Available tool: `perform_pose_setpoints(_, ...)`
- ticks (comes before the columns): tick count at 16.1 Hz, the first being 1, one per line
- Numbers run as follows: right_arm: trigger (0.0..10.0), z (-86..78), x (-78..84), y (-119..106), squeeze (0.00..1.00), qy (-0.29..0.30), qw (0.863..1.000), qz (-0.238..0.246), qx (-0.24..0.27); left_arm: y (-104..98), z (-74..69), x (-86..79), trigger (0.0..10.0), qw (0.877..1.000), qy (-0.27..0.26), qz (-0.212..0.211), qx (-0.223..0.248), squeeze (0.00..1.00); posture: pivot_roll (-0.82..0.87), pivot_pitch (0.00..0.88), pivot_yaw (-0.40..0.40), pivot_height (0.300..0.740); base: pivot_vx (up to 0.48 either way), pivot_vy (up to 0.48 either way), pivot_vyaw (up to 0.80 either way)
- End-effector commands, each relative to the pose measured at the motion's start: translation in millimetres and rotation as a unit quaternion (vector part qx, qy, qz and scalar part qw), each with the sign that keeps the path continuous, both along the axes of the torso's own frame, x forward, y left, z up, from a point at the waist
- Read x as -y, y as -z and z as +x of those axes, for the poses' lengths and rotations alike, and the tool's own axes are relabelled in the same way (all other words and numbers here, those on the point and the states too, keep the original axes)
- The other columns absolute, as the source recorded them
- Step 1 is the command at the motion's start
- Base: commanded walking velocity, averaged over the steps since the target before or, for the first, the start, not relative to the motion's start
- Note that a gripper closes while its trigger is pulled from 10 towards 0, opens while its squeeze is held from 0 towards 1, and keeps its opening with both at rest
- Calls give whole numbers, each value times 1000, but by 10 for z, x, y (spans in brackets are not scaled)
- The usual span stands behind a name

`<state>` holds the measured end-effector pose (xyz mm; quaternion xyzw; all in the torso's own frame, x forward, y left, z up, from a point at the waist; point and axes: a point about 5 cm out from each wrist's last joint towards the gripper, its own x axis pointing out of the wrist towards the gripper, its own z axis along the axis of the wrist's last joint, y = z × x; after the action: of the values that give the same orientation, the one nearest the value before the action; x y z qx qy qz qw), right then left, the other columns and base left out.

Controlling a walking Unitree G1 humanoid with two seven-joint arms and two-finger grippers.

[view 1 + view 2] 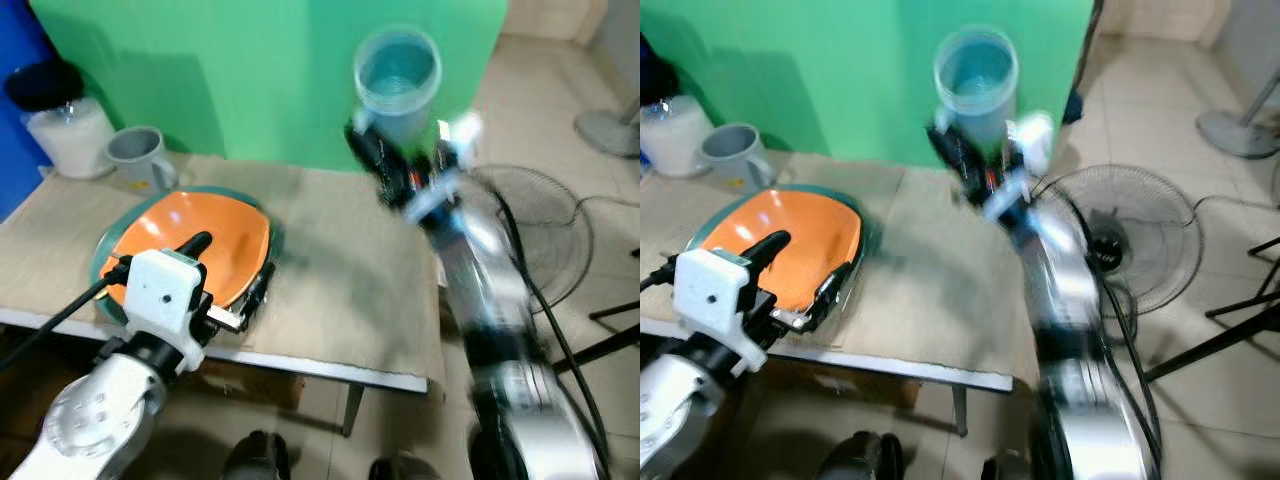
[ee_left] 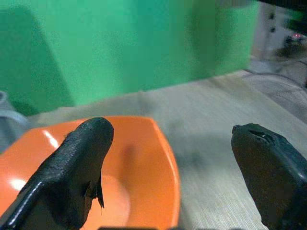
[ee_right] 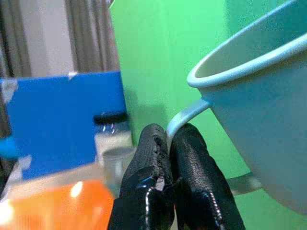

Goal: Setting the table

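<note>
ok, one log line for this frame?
right tool: shut on light blue mug handle, airborne | left tool: open at orange bowl | table

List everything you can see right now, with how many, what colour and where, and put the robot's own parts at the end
Table: one, beige top, against the green wall.
Bowl: one, orange, on a teal plate at the table's left.
Grey mug: one, back left of the table.
Jar: one, white with black lid, beside the grey mug.
Blue mug: one, pale blue, held up above the table's back edge.
Fan: one, dark, on the floor to the right.
Left gripper: open, at the bowl.
Right gripper: shut on the blue mug's handle.
</note>
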<state>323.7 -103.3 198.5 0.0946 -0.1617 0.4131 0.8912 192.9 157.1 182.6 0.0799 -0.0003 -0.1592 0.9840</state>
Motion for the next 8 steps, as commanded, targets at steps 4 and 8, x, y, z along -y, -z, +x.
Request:
perform_pose_setpoints(4, 10000, -513, 150, 31, 0, 57, 997, -51, -21, -14, 79, 58, 10000, 998, -60, -10, 25, 0, -45, 10, 25, 740, 0, 0, 0)
perform_pose_setpoints(8, 10000, -803, 319, 116, 0, 143, 985, -69, -73, 60, 58, 79, 10000, 996, -90, -1, 21, 0, -75, 0, 20, 740, 0, 0, -600)
